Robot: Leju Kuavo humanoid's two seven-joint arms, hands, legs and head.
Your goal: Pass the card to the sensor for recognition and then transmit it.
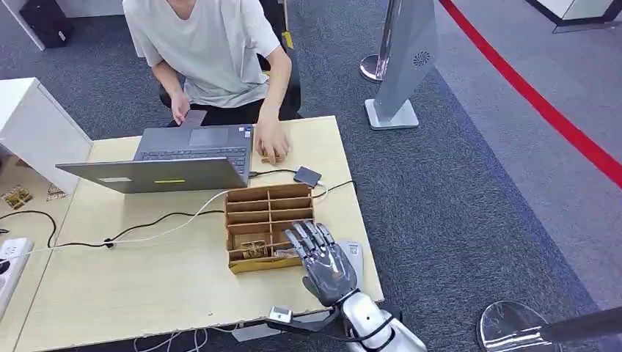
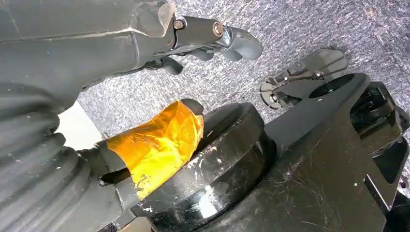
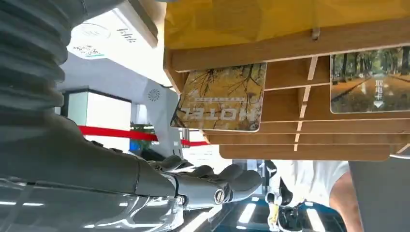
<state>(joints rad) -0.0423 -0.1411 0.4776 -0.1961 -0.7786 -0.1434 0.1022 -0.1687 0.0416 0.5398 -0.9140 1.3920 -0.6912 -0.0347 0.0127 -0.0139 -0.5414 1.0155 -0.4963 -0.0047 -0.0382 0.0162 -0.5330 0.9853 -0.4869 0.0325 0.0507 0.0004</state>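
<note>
A pale wooden table (image 1: pixel 183 279) stands on grey carpet (image 1: pixel 455 205) crossed by a red line (image 1: pixel 543 106). The right hand (image 1: pixel 326 264), fingers spread and holding nothing, hovers beside the wooden divider tray (image 1: pixel 268 213), whose near compartment holds a hotel card (image 3: pixel 220 96). The left hand (image 2: pixel 212 38) hangs over carpet, fingers open, holding nothing. A person (image 1: pixel 213 51) sits at the laptop (image 1: pixel 176 158) on the far side.

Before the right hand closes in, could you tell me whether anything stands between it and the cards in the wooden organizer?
Nothing visible does. The right hand hovers open beside the wooden organizer, fingers reaching its near row, where the cards stand. In the right wrist view the hotel card faces the fingers unobstructed.
</note>
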